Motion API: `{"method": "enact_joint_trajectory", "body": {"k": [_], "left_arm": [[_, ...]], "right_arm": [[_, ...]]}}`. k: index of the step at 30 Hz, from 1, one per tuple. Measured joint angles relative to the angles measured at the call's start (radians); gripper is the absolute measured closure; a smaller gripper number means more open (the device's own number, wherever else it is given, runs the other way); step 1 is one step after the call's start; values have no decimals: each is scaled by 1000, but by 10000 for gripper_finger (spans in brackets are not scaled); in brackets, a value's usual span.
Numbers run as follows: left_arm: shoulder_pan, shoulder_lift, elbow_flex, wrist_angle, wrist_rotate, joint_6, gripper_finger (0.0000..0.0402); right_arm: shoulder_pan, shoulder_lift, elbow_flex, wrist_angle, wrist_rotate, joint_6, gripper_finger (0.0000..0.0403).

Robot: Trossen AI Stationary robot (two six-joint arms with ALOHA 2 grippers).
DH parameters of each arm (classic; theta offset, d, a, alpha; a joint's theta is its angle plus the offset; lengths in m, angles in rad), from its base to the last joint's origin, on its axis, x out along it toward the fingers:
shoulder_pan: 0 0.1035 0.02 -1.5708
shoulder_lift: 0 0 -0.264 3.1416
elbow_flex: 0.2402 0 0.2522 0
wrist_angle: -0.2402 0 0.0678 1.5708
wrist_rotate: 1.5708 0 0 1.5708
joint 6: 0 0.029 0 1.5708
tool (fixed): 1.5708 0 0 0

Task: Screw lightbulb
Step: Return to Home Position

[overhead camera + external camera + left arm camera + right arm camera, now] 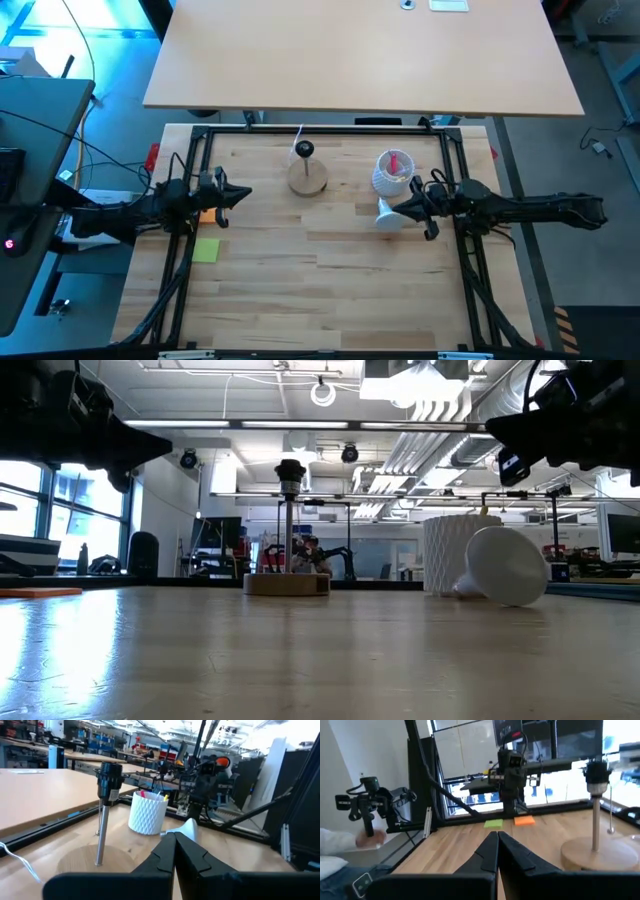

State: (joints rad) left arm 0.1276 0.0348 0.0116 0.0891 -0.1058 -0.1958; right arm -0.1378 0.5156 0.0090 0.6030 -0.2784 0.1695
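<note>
The white lightbulb (387, 213) lies on its side on the wooden table, just in front of the white latticed cup (392, 178); it also shows in the low view (503, 566) and the left wrist view (186, 827). The lamp stand, a round wooden disc (308, 178) with a black-topped stem (109, 775), stands at the table's far middle. My right gripper (403, 209) is shut, above the table beside the bulb. My left gripper (243, 195) is shut, above the table's left side.
The cup holds pink items (395, 162). A green note (206, 250) and an orange note (524, 820) lie at the table's left. A black frame (320, 130) borders the table. A light-wood desk (360, 55) stands behind it. Bare wood lies in the near middle.
</note>
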Motion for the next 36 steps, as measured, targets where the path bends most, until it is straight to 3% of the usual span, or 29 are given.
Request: {"method": "enact_joint_trajectory", "body": {"k": [12, 21, 29, 36], "left_arm": [[0, 0, 0, 5, 3, -10, 401], [0, 0, 0, 8, -5, -11, 402], [0, 0, 0, 6, -5, -11, 402], [1, 1, 0, 11, -6, -11, 402]], "right_arm": [[20, -8, 0, -186, 12, 7, 403], [154, -310, 0, -545, 42, 6, 403], [166, -513, 0, -554, 43, 6, 403], [145, -514, 0, -480, 42, 6, 403]]}}
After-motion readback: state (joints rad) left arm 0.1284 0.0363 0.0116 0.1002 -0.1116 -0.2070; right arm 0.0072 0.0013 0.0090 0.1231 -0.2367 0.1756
